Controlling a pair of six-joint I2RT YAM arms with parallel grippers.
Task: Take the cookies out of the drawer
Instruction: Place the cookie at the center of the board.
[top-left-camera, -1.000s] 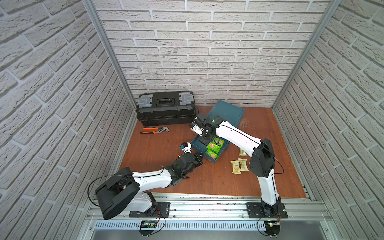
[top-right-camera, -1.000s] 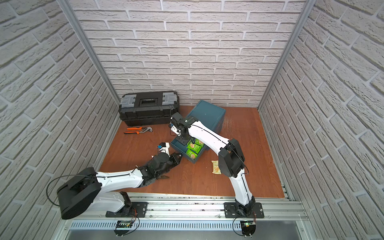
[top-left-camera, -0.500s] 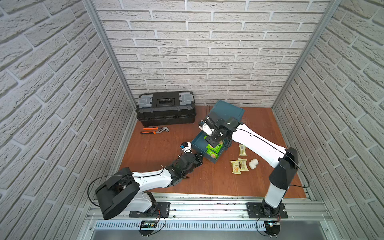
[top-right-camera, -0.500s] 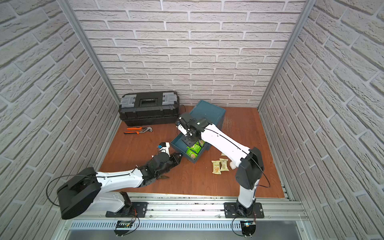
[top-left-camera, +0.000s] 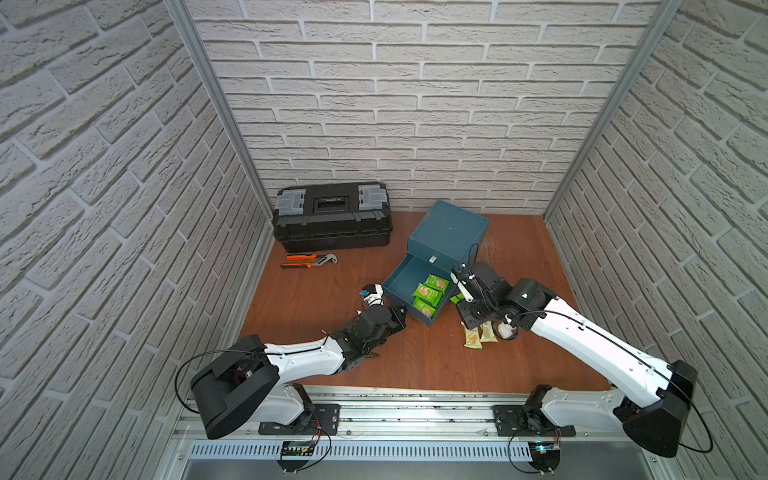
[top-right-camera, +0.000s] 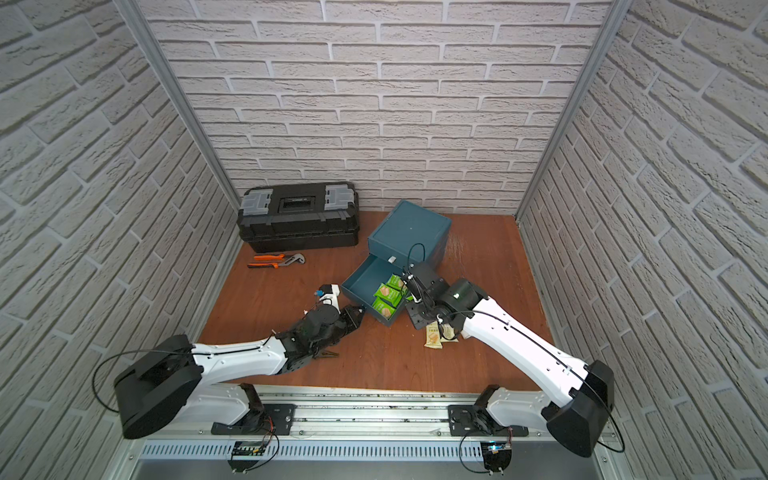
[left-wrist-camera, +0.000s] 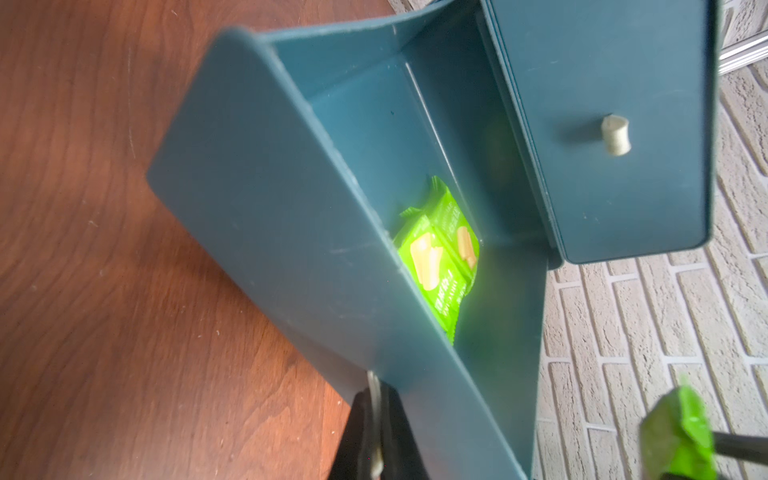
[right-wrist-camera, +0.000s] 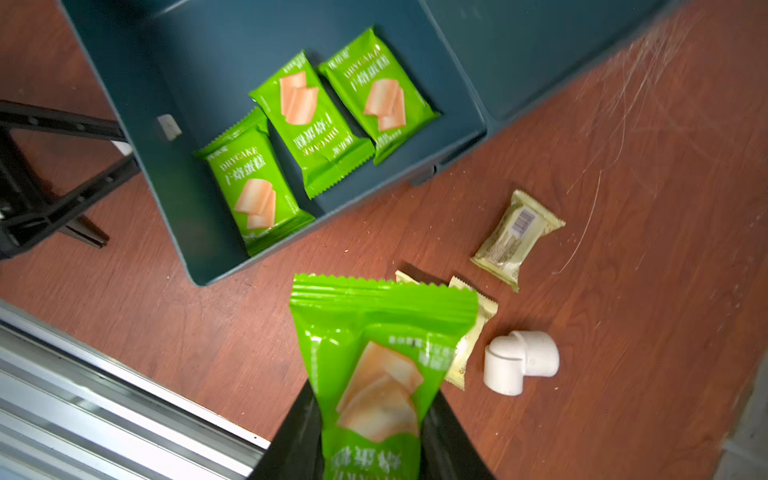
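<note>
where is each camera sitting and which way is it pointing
Top views: high above the near rail, looking down on the whole table; both arms show, bases to left gripper and right gripper.
Left wrist: low outside the drawer front, facing the cabinet; the shut gripper's fingers show.
Right wrist: above the table beside the drawer, looking down; its gripper holds a green packet.
Shared: both wrist views show the green packet and the cookies left in the drawer.

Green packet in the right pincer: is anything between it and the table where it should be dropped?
Nothing visible blocks it. The green packet, held in the right pincer, hangs outside the drawer above the table; cream packets and a white elbow lie close beside.
</note>
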